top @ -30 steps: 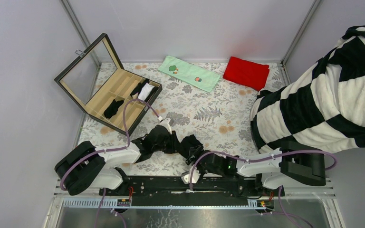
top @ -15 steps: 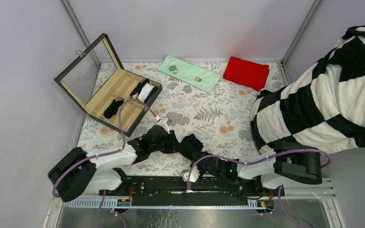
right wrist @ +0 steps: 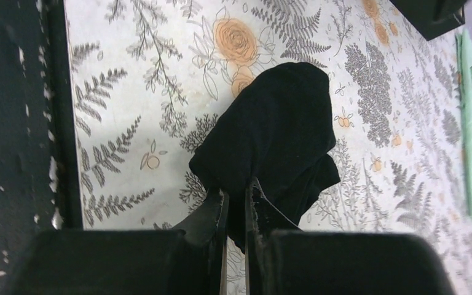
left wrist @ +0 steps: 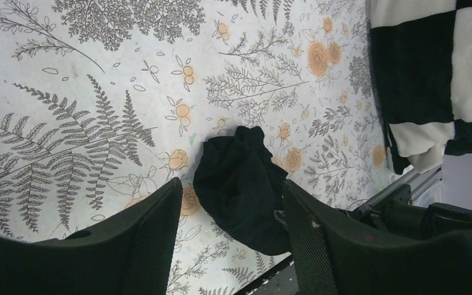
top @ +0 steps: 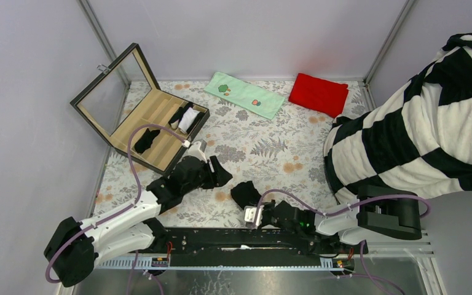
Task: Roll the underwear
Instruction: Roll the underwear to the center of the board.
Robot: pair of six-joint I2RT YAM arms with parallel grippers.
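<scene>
Drew the left gripper (left wrist: 232, 184) back from the underwear (right wrist: 276, 129), jaws spread wide and empty; kept the right gripper (right wrist: 236, 190) jaws clamped on it, low over the worktop (top: 270, 147).

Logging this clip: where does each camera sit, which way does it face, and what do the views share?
Top external: fixed above and behind the arms, looking down on the floral table; both arms and bases show.
Left wrist: on the left arm, facing the table past its open left pincer toward the underwear piece.
Right wrist: on the right arm, low over the table; its right pincer is shut on that piece.
Shared: all three show that piece.
</scene>
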